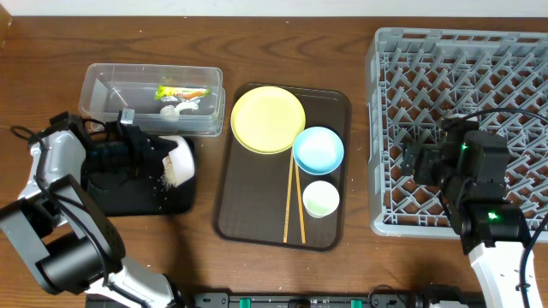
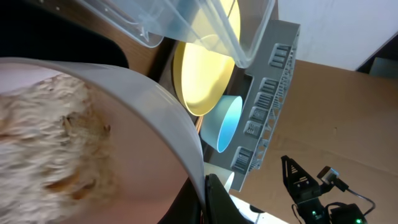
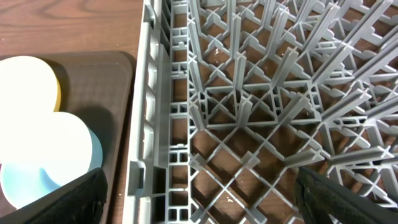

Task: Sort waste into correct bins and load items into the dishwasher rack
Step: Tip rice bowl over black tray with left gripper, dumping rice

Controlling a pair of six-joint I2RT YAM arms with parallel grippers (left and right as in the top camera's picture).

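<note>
White bowl [image 1: 180, 161] is clamped in my left claw [image 1: 163, 158], tipped over the black tray [image 1: 120, 198]; right claw [image 1: 418, 161] is apart, rack [image 1: 385, 51] empty so far.

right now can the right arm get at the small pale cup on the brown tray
Probably yes: the right gripper is open and empty above the dishwasher rack; the cup stands uncovered near the rack-side edge of the brown tray, only the rack's wall between.
</note>
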